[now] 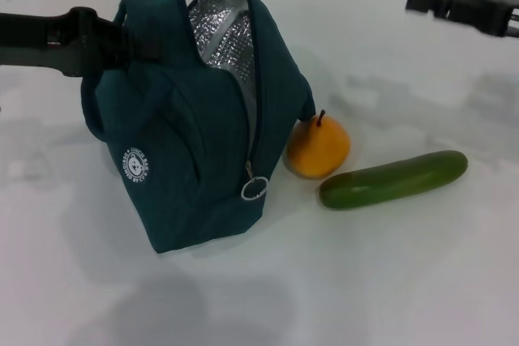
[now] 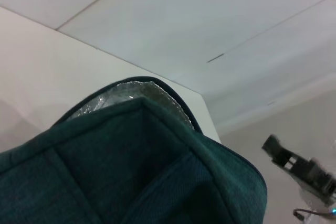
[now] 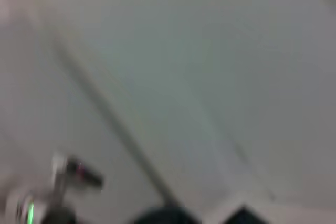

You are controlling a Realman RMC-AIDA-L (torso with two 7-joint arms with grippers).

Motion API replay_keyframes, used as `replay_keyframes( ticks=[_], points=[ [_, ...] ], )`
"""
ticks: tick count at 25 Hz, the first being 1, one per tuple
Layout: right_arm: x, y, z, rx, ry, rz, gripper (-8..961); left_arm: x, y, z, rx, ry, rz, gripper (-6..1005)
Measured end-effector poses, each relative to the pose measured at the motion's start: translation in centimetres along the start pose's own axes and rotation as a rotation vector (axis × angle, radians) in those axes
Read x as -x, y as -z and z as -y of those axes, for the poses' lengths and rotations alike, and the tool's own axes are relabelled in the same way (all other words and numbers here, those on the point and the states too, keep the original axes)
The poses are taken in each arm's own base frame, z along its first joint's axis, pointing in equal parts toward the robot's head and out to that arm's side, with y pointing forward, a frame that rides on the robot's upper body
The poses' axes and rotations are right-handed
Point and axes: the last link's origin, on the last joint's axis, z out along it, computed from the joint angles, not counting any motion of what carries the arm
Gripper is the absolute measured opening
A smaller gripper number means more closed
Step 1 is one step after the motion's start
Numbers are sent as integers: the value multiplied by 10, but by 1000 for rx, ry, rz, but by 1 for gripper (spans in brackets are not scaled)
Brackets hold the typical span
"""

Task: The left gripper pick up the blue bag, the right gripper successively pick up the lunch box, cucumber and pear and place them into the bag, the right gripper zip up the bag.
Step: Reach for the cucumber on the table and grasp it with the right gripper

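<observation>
The head camera looks forward and down at the white table [image 1: 389, 281] from up high, far enough back to see the whole blue bag [image 1: 195, 135]. The left wrist camera sits very close behind the same bag [image 2: 136, 166] and looks across the table toward the wall panels [image 2: 199, 19] (the bag fills its lower half). The right wrist camera points about level at pale panels [image 3: 199, 66]. Head and left wrist views share the bag's open foil top.
</observation>
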Motion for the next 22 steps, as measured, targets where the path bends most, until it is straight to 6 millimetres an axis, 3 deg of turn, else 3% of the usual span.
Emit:
replay_keyframes(
  ticks=[8,12,14,22],
  points=[
    [28,-18,-2,74,306,-498,689,-2,-1,-2,3,-15,1,42],
    [38,-22,-9,102,452,-642,792,-2,0,-1,1,-15,-1,42],
    [41,-22,-14,109,497,-740,843,-2,0,-1,0,-15,-1,42],
    [40,-33,-31,42,667,-988,879,-3,1,-1,-4,-17,-2,42]
  ],
)
